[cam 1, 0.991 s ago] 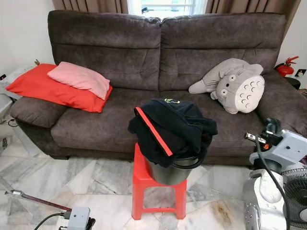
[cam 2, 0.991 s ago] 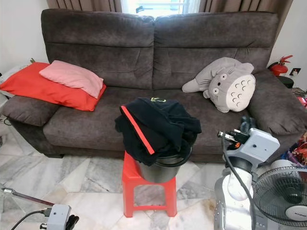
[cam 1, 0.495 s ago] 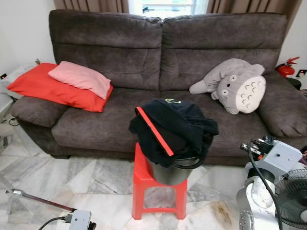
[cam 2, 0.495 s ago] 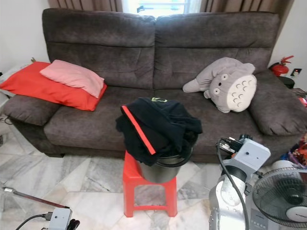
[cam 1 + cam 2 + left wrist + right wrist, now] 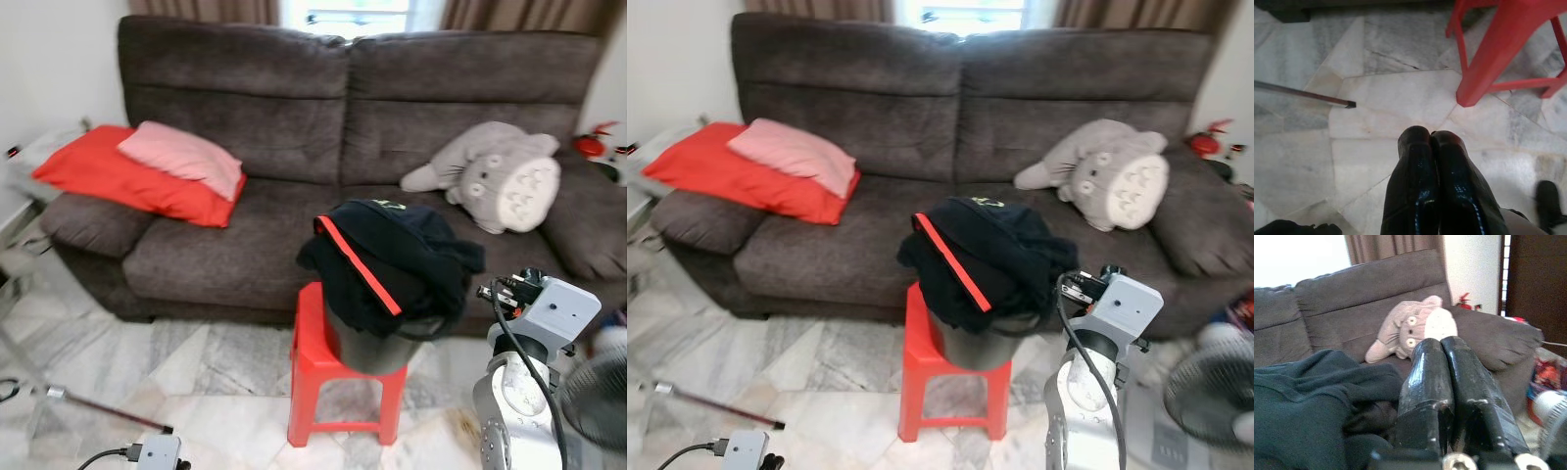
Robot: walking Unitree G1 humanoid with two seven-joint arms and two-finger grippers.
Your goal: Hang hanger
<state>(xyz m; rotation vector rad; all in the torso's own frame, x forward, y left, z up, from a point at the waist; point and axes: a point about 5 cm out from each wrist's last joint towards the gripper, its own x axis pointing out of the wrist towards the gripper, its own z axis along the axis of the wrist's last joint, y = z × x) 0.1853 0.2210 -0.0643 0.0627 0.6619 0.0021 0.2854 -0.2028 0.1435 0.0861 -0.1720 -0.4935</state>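
Note:
A black garment with a red stripe (image 5: 392, 264) is heaped over a dark bucket (image 5: 377, 348) that stands on a red plastic stool (image 5: 328, 392) in front of the brown sofa (image 5: 294, 127). No hanger can be made out among the cloth. My right gripper (image 5: 1441, 343) is shut and empty, held level just right of the bucket, pointing past the garment (image 5: 1308, 396) toward the sofa; its wrist (image 5: 549, 311) is at the lower right. My left gripper (image 5: 1430, 134) is shut and empty, hanging low over the marble floor left of the stool (image 5: 1498, 54).
A thin dark rod (image 5: 103, 411) lies low over the floor at the left. A fan (image 5: 1210, 401) stands at the far right. On the sofa lie a red and a pink cushion (image 5: 176, 162) and a grey plush toy (image 5: 500, 176).
The whole picture has slid right and blurred, so the camera has swung left. My right wrist sits nearer the bucket than a second ago.

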